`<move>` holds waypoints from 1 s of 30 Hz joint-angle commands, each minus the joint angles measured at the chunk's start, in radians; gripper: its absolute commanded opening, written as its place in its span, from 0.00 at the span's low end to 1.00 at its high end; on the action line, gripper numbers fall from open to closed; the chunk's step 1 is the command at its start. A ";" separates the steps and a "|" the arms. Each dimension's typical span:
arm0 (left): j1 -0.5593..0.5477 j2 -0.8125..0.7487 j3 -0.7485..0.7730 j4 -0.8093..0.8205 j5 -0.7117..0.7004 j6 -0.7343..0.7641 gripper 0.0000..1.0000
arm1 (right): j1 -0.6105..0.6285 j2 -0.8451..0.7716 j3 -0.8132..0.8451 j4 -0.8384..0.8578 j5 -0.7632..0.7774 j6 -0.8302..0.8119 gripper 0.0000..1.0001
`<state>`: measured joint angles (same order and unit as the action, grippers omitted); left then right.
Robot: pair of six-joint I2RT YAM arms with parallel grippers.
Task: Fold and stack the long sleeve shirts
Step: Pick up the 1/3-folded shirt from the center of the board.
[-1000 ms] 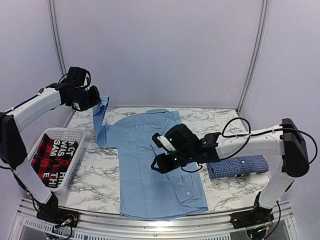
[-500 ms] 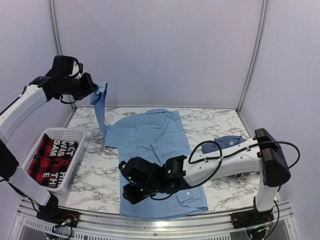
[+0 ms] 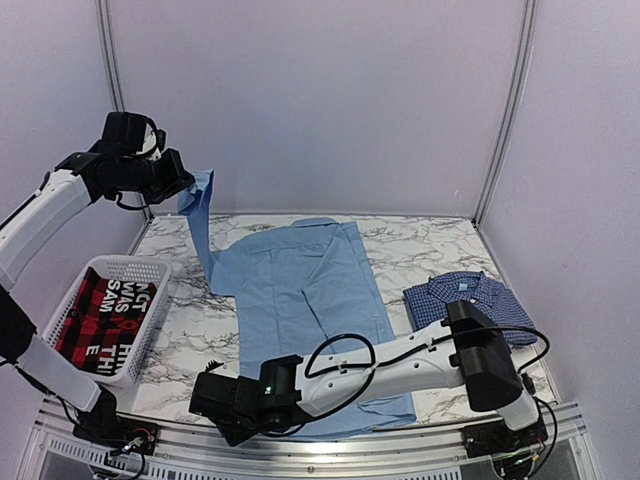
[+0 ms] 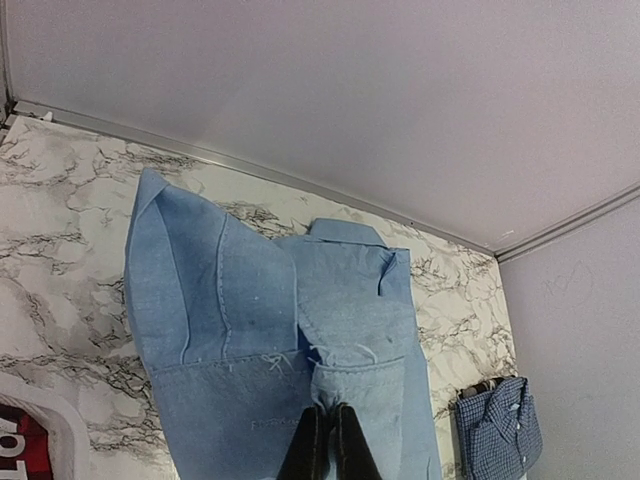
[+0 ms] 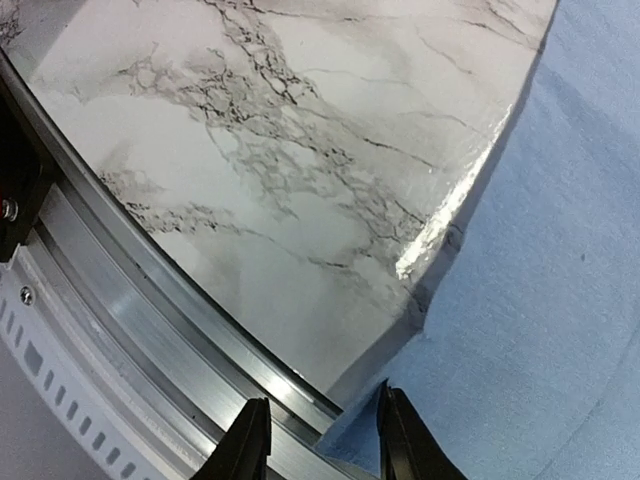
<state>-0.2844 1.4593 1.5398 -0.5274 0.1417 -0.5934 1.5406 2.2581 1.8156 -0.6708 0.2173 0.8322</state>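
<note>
Light blue shirt (image 3: 300, 300) lies spread on the marble surface (image 3: 420, 245), collar toward the far wall and hem at the near edge, flat except for one sleeve (image 3: 200, 225). That sleeve is lifted clear of the surface. The left arm (image 3: 60, 200) is raised high at the far left, and the left jaws are pressed together on the cuff end, so the cloth hangs from them down to the shoulder. Holding it up like this probably readies the sleeve to be swung inward over the shirt's body.

The right arm (image 3: 400, 365) lies low along the near edge, reaching across to the left hem corner (image 5: 400, 365). Its wrist view shows the right jaws apart, one on each side of that corner, just above the aluminium rail (image 5: 150, 330); they are not closed on the cloth. I judge that the corner is about to be pinched, either to pin the hem or to start a fold.

The dark blue checked shirt (image 3: 468, 300), already folded, sits well apart on the right, likely as the base of the stack. A white basket (image 3: 125, 265) on the left holds a red-and-black garment (image 3: 100, 320), which is outside the job.
</note>
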 commanded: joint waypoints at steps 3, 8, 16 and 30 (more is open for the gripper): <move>0.004 -0.034 0.017 -0.036 0.020 0.034 0.00 | 0.017 0.056 0.101 -0.159 0.106 0.068 0.33; 0.004 -0.035 0.033 -0.036 0.055 0.039 0.00 | 0.018 0.049 0.095 -0.183 0.129 0.083 0.24; 0.000 -0.040 0.053 -0.034 0.114 0.044 0.00 | 0.018 -0.016 0.042 -0.148 0.140 0.090 0.00; -0.154 0.035 0.229 -0.021 0.117 0.003 0.00 | 0.016 -0.362 -0.380 0.100 0.172 0.202 0.00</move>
<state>-0.3824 1.4570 1.7012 -0.5587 0.2611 -0.5774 1.5520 1.9701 1.5181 -0.6579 0.3428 0.9436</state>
